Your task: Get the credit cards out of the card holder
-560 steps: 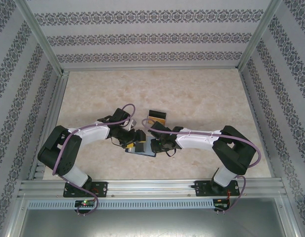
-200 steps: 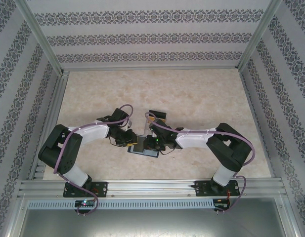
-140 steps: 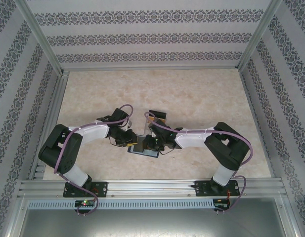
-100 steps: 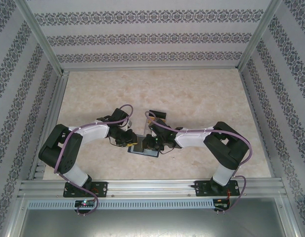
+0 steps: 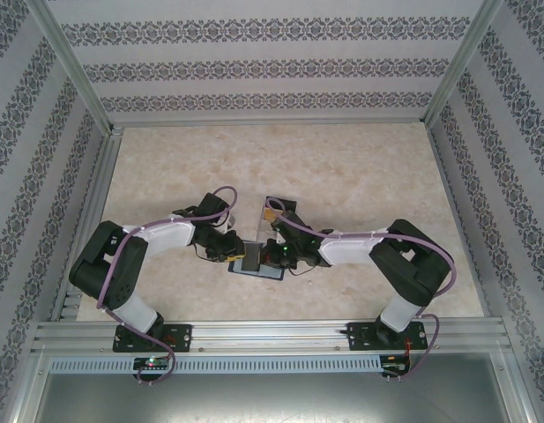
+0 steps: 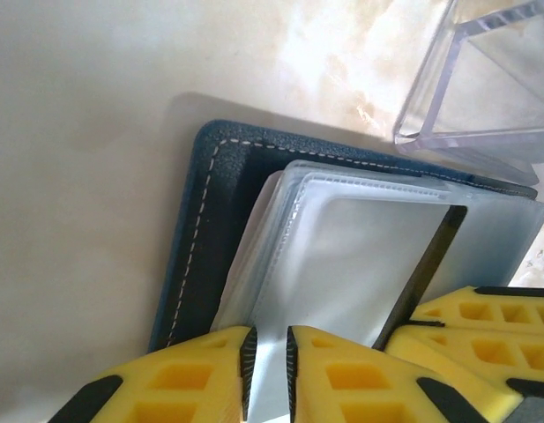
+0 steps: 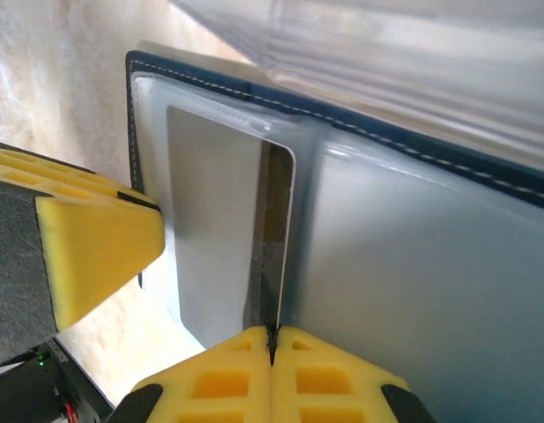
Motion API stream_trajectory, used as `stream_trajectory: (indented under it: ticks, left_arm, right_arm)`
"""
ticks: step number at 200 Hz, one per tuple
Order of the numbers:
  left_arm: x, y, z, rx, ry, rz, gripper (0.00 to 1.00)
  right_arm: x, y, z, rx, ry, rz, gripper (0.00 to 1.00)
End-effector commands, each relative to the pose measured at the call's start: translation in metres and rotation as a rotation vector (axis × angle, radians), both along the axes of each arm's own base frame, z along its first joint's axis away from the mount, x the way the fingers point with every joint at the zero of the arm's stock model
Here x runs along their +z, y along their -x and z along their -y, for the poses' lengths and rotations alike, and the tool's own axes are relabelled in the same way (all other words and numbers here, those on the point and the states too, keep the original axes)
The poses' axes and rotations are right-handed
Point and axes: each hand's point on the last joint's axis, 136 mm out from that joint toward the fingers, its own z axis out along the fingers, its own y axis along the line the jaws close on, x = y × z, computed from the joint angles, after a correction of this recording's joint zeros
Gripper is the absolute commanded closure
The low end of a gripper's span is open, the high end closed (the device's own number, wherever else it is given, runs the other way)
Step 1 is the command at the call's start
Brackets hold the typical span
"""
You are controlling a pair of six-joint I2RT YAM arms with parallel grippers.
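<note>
The card holder [image 6: 214,203], a navy wallet with white stitching, lies open on the table [image 5: 342,176] between both arms [image 5: 254,267]. My left gripper [image 6: 270,339] is closing on one of its frosted grey-blue inner panels, pinning it down. A dark credit card [image 7: 273,229] lies flat in a clear sleeve, and my right gripper [image 7: 272,333] is shut on its near edge. From the left wrist the same card [image 6: 426,273] shows as a dark strip running into the right gripper's yellow fingers [image 6: 483,326]. Seen from above, the left gripper [image 5: 239,253] and right gripper [image 5: 270,256] meet over the wallet.
A clear acrylic stand [image 5: 279,210] sits just behind the wallet, close to its far edge [image 6: 483,79]. The left finger [image 7: 95,247] lies beside the wallet's left edge. Aluminium frame rails and patterned walls border the marble-look table.
The right jaws have closed onto the dark card's edge and the right fingers have shifted slightly left. The left gripper has stayed on the wallet panel.
</note>
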Motion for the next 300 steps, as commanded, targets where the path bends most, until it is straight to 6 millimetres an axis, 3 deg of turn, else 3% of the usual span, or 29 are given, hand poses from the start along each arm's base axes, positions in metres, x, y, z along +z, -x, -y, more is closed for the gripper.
stream_trajectory:
  ticks: [1, 29, 53, 71, 110, 139, 194, 236, 274, 300]
  left_arm:
    - [-0.019, 0.013, -0.015, 0.013, -0.088, -0.074, 0.79]
    - [-0.017, 0.011, -0.013, 0.009, -0.073, -0.069, 0.79]
    - [-0.017, 0.012, -0.012, 0.005, -0.069, -0.072, 0.79]
    - [-0.018, 0.012, -0.011, 0.0, -0.063, -0.074, 0.79]
    - [-0.018, 0.013, -0.009, -0.003, -0.057, -0.079, 0.82]
    - [-0.017, 0.013, -0.01, -0.002, -0.062, -0.076, 0.82]
    - [-0.017, 0.01, -0.011, -0.005, -0.075, -0.072, 0.82]
    - [-0.014, 0.008, -0.01, -0.01, -0.069, -0.065, 0.82]
    - [-0.006, 0.004, -0.007, -0.017, -0.054, -0.039, 0.81]
    - [0.004, 0.0, -0.006, -0.019, -0.044, -0.01, 0.78]
  right_arm:
    - [0.0, -0.001, 0.015, -0.038, 0.012, 0.015, 1.0]
    - [0.003, -0.002, 0.012, -0.02, 0.0, 0.023, 1.0]
    - [0.003, -0.005, 0.004, -0.007, -0.001, 0.028, 0.76]
    - [0.0, -0.007, 0.002, -0.013, -0.003, 0.028, 0.74]
    - [-0.003, -0.011, -0.003, -0.023, -0.007, 0.027, 0.75]
    - [-0.002, -0.009, 0.001, -0.028, -0.005, 0.029, 1.0]
    - [0.01, 0.003, 0.035, -0.031, 0.008, 0.064, 1.0]
    - [0.041, 0.01, 0.069, -0.002, 0.042, 0.151, 1.0]
    - [0.096, 0.003, 0.093, 0.101, 0.152, 0.329, 1.0]
    - [0.129, -0.013, 0.103, 0.239, 0.302, 0.475, 1.0]
